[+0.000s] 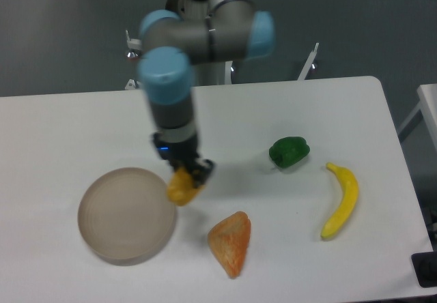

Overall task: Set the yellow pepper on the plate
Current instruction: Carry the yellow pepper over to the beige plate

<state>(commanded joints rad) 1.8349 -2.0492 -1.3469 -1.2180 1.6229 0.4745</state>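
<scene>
No readable brand, label or writing anywhere in view. Tool [186,178] clamped narrow on the yellow pepper [181,188], dark fingers pinching its upper part, pepper hanging below them. Pepper poised at the right rim of the plate [126,212], overlapping that edge in the view; lifted well above the dish, not touching it. Arm reaching down from the top of the picture, grey links with blue joint caps, last link near vertical and wrist pointing straight down at the white bench [68,132]. Small blue light glowing on the wrist just above the fingers. Plate round, shallow, beige-grey, sitting at the left front of the bench. Orange wedge [231,242] lying just right of the plate and below the pepper, apart from both. Green pepper [289,151] farther right, near the middle of the bench. Banana [341,201] beside it to the lower right, curved, lying lengthwise, well apart from the tool.
</scene>
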